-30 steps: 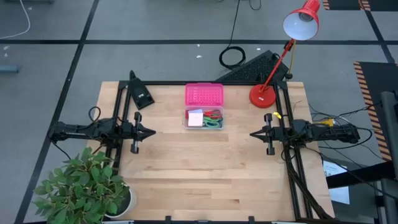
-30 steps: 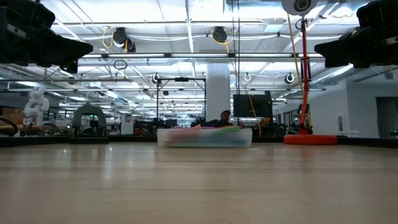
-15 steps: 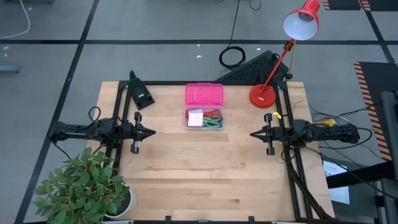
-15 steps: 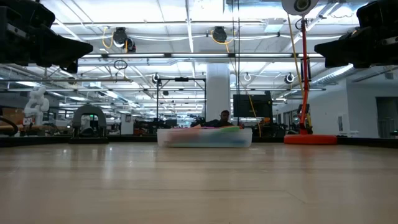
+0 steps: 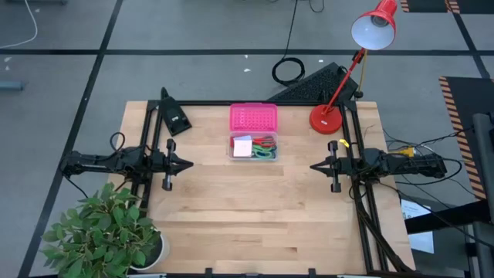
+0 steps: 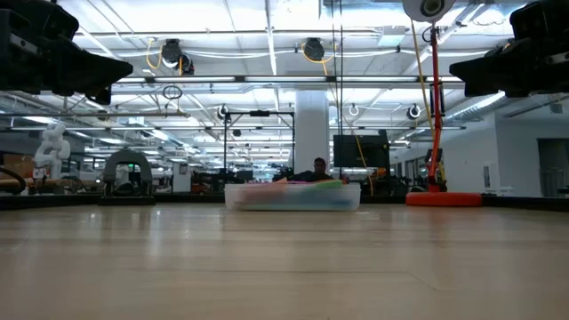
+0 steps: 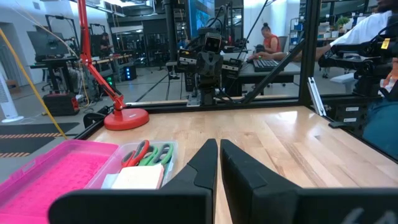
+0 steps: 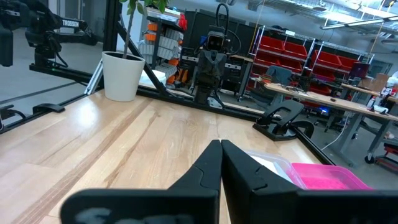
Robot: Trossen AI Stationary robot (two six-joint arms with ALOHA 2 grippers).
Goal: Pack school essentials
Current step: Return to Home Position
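Observation:
The school essentials (image 5: 254, 147) lie inside a clear plastic box (image 5: 253, 157) at the far middle of the table: scissors with red and green handles (image 7: 148, 154) and a white and pink notepad (image 5: 242, 147). The box's pink lid (image 5: 253, 118) lies open behind it. My left gripper (image 5: 191, 163) hovers shut at the table's left edge, pointing right. My right gripper (image 5: 312, 166) hovers shut at the right edge, pointing left. Both are well clear of the box.
A red desk lamp (image 5: 326, 118) stands at the far right corner. A black stand (image 5: 174, 116) sits at the far left corner. A potted plant (image 5: 108, 232) stands on the near left corner. Bare wood fills the rest of the near half of the table (image 5: 255, 216).

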